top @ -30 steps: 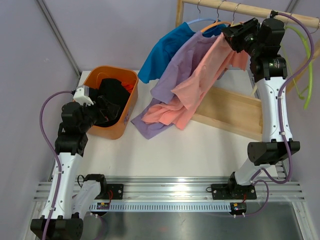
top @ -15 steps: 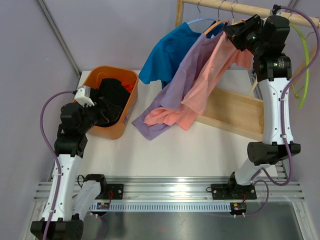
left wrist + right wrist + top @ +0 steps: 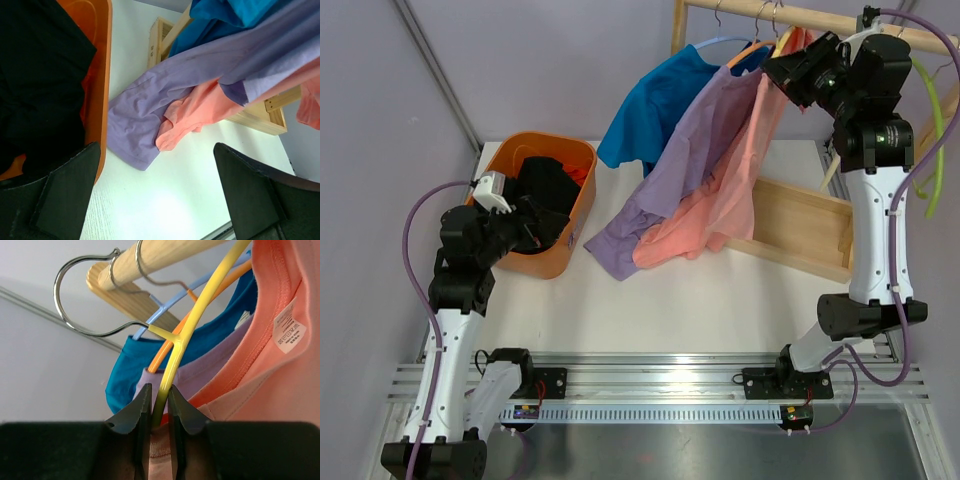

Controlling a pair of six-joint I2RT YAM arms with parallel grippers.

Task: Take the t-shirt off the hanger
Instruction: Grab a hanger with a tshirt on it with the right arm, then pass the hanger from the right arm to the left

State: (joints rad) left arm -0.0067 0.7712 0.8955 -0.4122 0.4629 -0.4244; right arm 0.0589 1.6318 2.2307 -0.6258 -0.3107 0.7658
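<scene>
A salmon t-shirt [image 3: 720, 200] hangs from a yellow hanger [image 3: 782, 42] on the wooden rail [image 3: 840, 25]. Its lower part trails onto the table. My right gripper [image 3: 782, 70] is up at the rail. In the right wrist view its jaws [image 3: 159, 390] are shut on the yellow hanger's arm [image 3: 200, 310], just above the t-shirt's collar [image 3: 280, 365]. My left gripper [image 3: 525, 215] stands wide open beside the orange basket, holding nothing. In the left wrist view the table, the basket's rim and the hems of the purple and salmon shirts show between the left gripper's fingers [image 3: 156, 146].
A purple shirt [image 3: 690, 150] and a blue shirt [image 3: 650, 100] hang on their own hangers left of the salmon one. An orange basket [image 3: 575, 215] holds black clothes [image 3: 545, 185]. The rack's wooden base [image 3: 800, 230] lies at right, and a green hanger [image 3: 930, 130] dangles at far right.
My right gripper has risen toward the rail with the hanger. The salmon t-shirt has swung in and now hangs more steeply. The left arm has stayed put.
</scene>
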